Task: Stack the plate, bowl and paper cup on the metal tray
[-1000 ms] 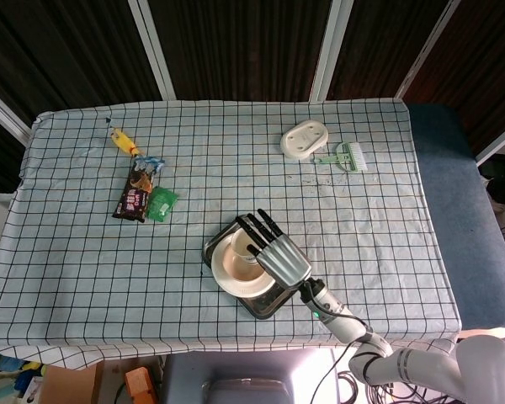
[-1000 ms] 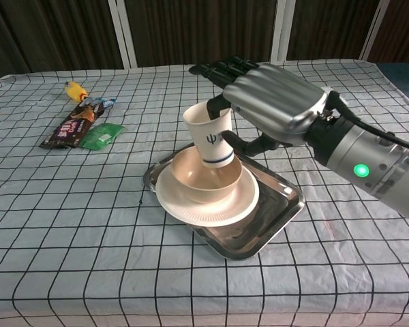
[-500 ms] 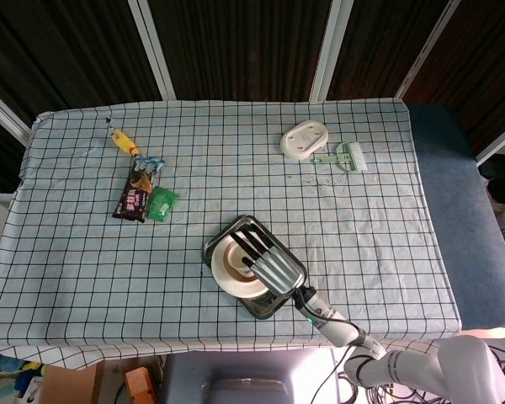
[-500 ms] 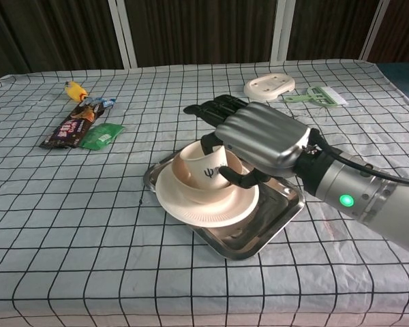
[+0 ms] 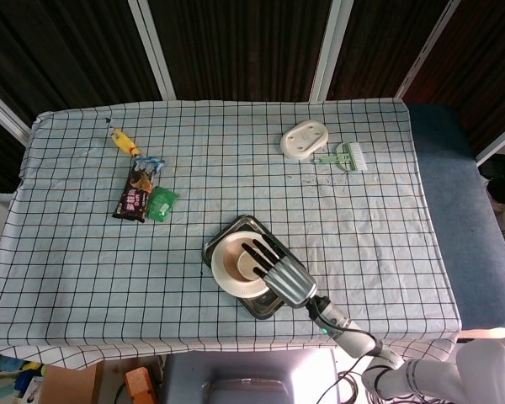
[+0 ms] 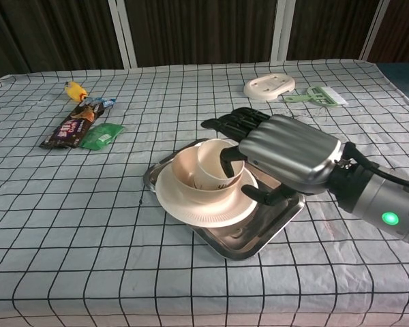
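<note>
The white paper cup (image 6: pixel 218 165) sat tilted inside the beige bowl (image 6: pixel 191 178), the bowl on the round white plate (image 6: pixel 203 204), and the plate on the rectangular metal tray (image 6: pixel 259 231), all just below the middle of the chest view. My right hand (image 6: pixel 286 153) hung over the right side of that stack with one finger bent down at the cup's mouth and the thumb curled near the plate rim; it gripped nothing that I could see, though whether a fingertip brushed the cup's lip I could not tell. My left hand was in neither view.

The danger, as I judged it, lay in my leaving. The cup was light and sat loose in the bowl. If I drew my hand away low or sideways, a finger could catch the rim and tip it out. The thumb could likewise nudge the plate across the tray.
</note>
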Controlling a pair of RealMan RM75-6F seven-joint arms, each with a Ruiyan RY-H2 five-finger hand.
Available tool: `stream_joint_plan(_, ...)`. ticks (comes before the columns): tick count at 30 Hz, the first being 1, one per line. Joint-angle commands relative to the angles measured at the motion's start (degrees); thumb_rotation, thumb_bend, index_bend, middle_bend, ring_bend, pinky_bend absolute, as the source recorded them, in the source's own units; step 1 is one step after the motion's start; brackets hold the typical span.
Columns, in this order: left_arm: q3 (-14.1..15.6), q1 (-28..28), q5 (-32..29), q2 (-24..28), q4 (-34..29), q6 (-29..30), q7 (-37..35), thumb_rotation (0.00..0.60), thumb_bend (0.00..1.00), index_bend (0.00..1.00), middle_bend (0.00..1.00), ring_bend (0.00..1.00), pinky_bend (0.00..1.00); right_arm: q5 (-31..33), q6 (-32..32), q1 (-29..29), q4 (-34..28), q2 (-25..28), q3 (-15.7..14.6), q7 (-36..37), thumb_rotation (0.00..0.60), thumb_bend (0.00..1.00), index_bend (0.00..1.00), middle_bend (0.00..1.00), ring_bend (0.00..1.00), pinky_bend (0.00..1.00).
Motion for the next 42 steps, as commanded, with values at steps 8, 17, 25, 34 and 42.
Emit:
stream_joint_plan(8,-0.1,-0.1,0.2,0.2,-0.6,0.3,0.7,0.6,0.33,0.0,0.0,0.0,0.0,2.2,-1.7,0.0,-2.1,0.5,1.3,-1.8,0.6,0.33,0.31,0.0,0.0,0.0)
stream_joint_plan(17,0.3,0.2,0.3,0.7,-0.9,0.3,0.5,0.6,0.33,0.0,0.0,0.0,0.0,3.0,-2.1,-0.4,-6.7,3.9,1.4,-1.8,0.6,0.29,0.2,0.0,0.0,0.0)
stream_joint_plan(25,5.2,2.6,3.7,4.6,-8.1,0.5,3.0,0.6,0.34,0.0,0.0,0.0,0.0,6.4,8.0,-10.5,-21.0,18.1,-1.7,-9.0,0.6,0.25,0.0,0.0,0.0,0.0)
stream_joint_plan(34,12.6,4.1,11.1,8.0,-12.2,-1.6,-0.9,0.6,0.37,0.0,0.03,0.0,0.0,13.9,19.6,-24.8,-25.1,31.4,-5.2,1.5,0.6,0.25,0.0,0.0,0.0,0.0)
stream_joint_plan(42,15.4,2.9,20.6,5.1,-1.8,2.7,-15.2,0.6,0.38,0.0,0.04,0.0,0.0,13.8,24.8,-30.0,-22.3,33.9,-4.0,9.2,0.6,0.24,0.0,0.0,0.0,0.0)
